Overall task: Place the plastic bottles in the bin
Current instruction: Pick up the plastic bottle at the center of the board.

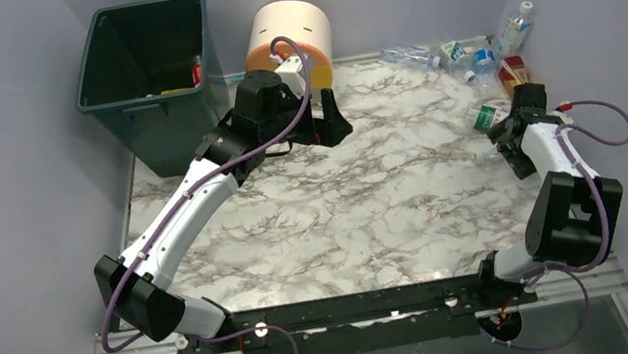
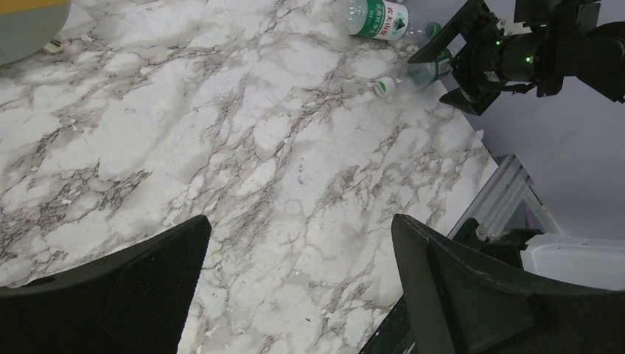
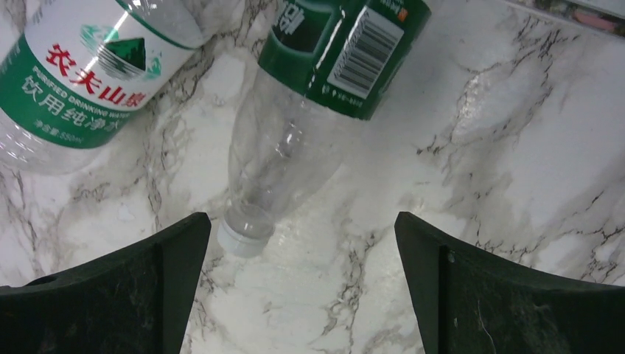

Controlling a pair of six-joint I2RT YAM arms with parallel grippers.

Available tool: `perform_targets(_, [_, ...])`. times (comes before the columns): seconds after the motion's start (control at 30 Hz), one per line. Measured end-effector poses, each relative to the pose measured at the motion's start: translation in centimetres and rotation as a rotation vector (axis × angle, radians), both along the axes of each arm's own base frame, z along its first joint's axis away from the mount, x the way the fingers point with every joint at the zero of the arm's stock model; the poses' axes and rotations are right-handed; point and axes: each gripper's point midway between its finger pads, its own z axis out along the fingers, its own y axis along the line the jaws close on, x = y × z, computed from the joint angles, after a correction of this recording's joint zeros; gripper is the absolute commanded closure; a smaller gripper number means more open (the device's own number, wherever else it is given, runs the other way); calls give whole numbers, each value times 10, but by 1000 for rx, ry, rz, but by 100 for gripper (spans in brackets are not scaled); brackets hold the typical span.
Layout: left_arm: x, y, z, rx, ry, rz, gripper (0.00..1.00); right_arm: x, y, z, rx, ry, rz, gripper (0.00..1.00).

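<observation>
1. Lilac walls close in a marble-patterned table [image 1: 345, 219] on three sides.
2. The right gripper [image 3: 301, 225] hangs low over the table at about 3 o'clock in the top view. Its jaws are spread wide and hold nothing.
3. Between its fingers a clear bottle with a dark green label [image 3: 295, 125] lies on its side. In the wrist view its white cap [image 3: 239, 237] points to 7 o'clock, close to the left finger, and its labelled body runs up toward 1 o'clock.
4. Just beside it, at 10 o'clock, lies a second bottle with a green and white label [image 3: 81, 81].
5. The nearer bottle looks empty, so I judge it light, thin-walled and easily dented, smooth, and ready to roll or skid. The best hold is probably across the round body at the label's lower edge, not on the tapering neck, where the pads could slide off.
6. Farther out, the other plastic bottles [image 1: 480, 58] are scattered in the 1 o'clock corner by the right wall.
7. The left gripper [image 1: 331, 127], wide open and empty, hovers near 12 o'clock beside a round cream drum [image 1: 288, 26].
8. The bin [image 1: 107, 105] stands at 11 o'clock, with something red and yellow inside.
</observation>
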Motion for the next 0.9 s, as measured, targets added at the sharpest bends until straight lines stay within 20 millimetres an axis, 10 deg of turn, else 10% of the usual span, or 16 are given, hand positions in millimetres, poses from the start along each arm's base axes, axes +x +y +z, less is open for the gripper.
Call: perform_targets(0.9, [5, -7, -25, 79, 31, -17, 1, 11, -23, -50, 24, 140, -62, 3])
